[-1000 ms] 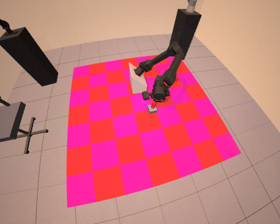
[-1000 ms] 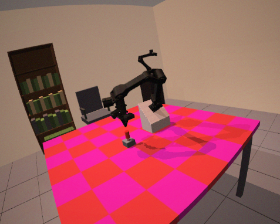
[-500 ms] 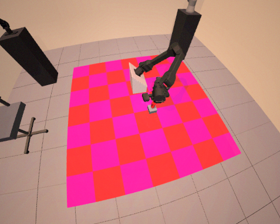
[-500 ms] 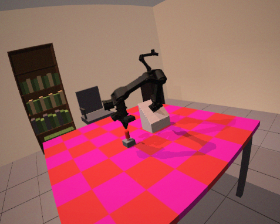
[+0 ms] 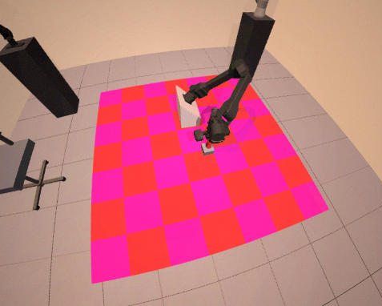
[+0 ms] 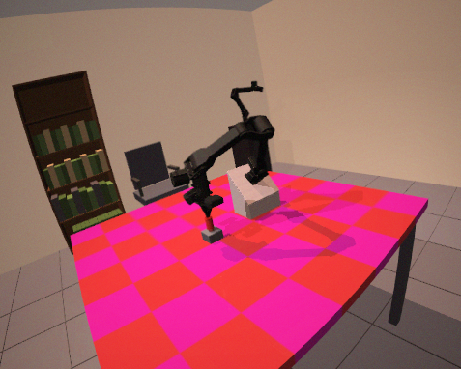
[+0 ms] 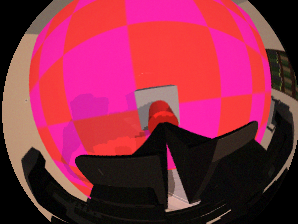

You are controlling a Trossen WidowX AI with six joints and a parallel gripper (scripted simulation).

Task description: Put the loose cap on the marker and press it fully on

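The holder block (image 5: 204, 150) (image 6: 213, 236) (image 7: 170, 93) is small and grey and stands on the checkered table. A red upright piece (image 6: 209, 224) (image 7: 161, 111) rises from it: the marker with the red cap over its top. The seam between cap and marker is too small to tell, so I cannot tell how far down the cap sits. No loose cap shows elsewhere on the table. My gripper (image 6: 207, 215) (image 7: 163, 126) is shut and empty, pointing down. Its joined fingertips are at the top of the red piece, touching it or just above; the exact gap is hidden.
The arm stands on a white wedge-shaped base (image 5: 188, 114) (image 6: 255, 193) behind the holder. Dark pillars (image 5: 39, 76) (image 5: 251, 42) stand beyond the table. A chair (image 5: 9, 164) (image 6: 149, 166) and a bookshelf (image 6: 69, 159) stand away from the table.
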